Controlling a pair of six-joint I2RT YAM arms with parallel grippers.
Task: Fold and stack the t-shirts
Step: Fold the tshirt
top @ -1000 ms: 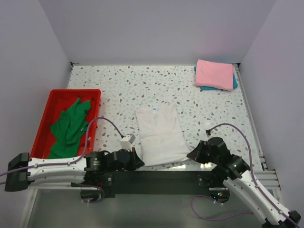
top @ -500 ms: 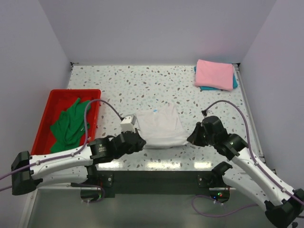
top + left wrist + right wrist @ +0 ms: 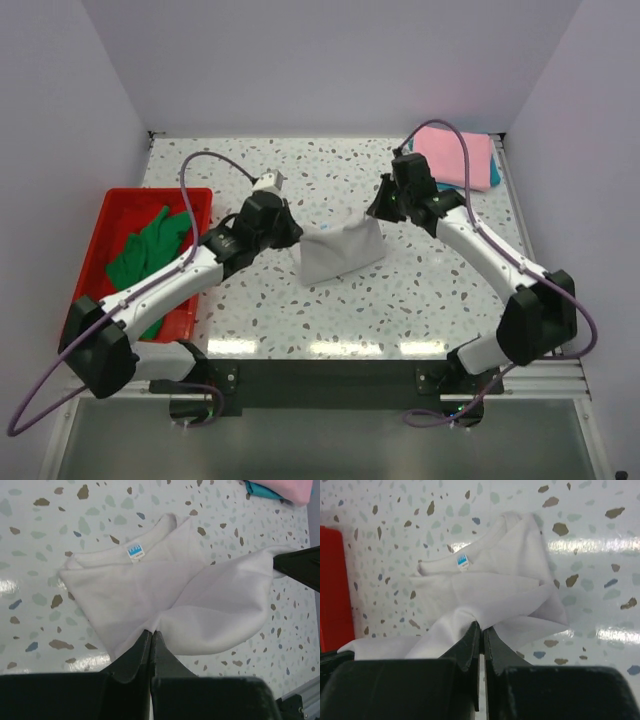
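Both pairs of jaws are clamped on the white t-shirt [image 3: 340, 255]: the left gripper [image 3: 293, 236] at its 10 o'clock corner, the right gripper [image 3: 380, 212] at 1 o'clock. The shirt sags between them over the middle of the table [image 3: 330, 170], collar end lying flat.

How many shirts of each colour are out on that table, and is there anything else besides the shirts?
white tee: 1
pink tee: 1
teal tee: 1
green tee: 1, as far as the heap shows
red tray: 1
Total: 5
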